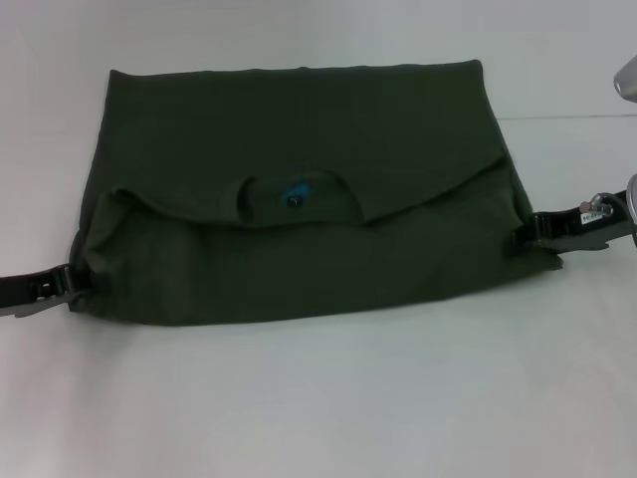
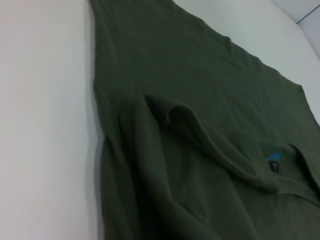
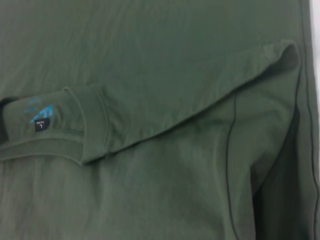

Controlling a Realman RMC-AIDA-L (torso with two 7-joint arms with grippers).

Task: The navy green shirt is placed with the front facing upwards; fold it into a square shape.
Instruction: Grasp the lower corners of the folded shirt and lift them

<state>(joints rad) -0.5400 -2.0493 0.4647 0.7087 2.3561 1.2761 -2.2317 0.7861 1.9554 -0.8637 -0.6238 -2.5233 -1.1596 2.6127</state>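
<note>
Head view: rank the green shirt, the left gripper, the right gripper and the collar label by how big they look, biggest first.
1. The dark green shirt, by far the largest.
2. The left gripper and right gripper look about alike; both are cut off by the frame edges, so no ranking between them.
3. The collar label, smallest.

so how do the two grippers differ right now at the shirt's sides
The left gripper sits nearer the robot, at the shirt's near left corner; the right gripper sits farther away, at the right edge.
The left gripper's arm barely enters the head view, while the right gripper's shows more, with a white label.
Both are dark, low over the table, and point inward at the cloth.
</note>
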